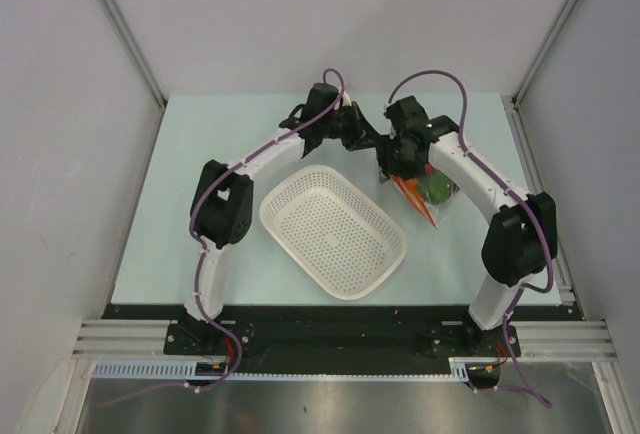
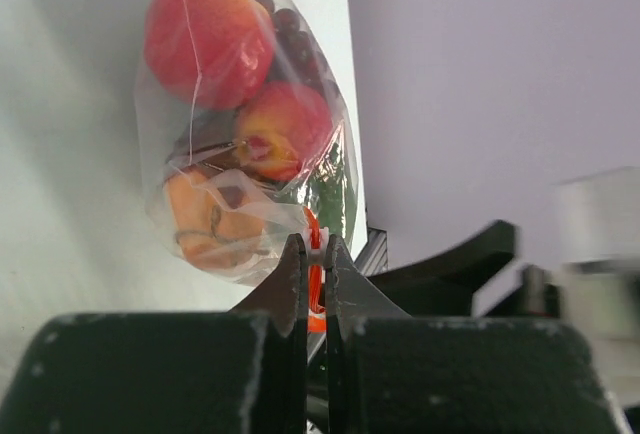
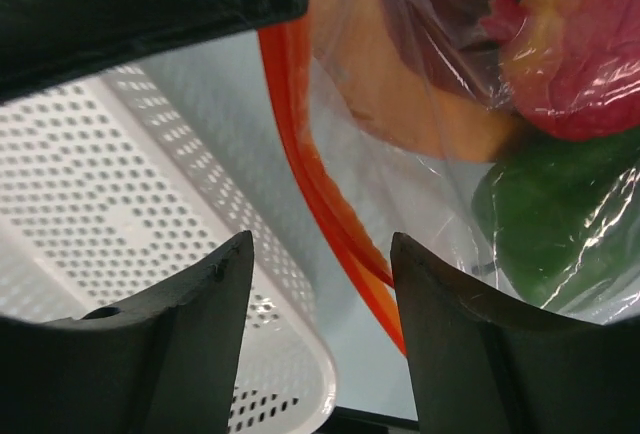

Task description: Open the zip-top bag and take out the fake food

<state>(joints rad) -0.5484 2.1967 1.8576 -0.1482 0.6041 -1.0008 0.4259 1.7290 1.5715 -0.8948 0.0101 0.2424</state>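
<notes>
The zip-top bag (image 1: 428,197) lies right of the basket, its orange-red zipper strip (image 1: 408,194) facing the basket. In the left wrist view the bag (image 2: 200,224) holds red round fruits (image 2: 205,34), dark grapes (image 2: 290,34), an orange piece (image 2: 195,219) and the green pepper (image 2: 335,194). My left gripper (image 2: 310,242) is shut on the zipper strip's end (image 2: 316,289) at a white tab. My right gripper (image 3: 320,249) is open, with the zipper strip (image 3: 330,224) running between its fingers. The pepper (image 3: 560,214) and a red fruit (image 3: 585,64) show beside it.
A white perforated basket (image 1: 333,231) sits mid-table, just left of the bag; it also shows in the right wrist view (image 3: 130,204). Both grippers meet at the bag's far end (image 1: 385,149). Grey walls enclose the table on three sides.
</notes>
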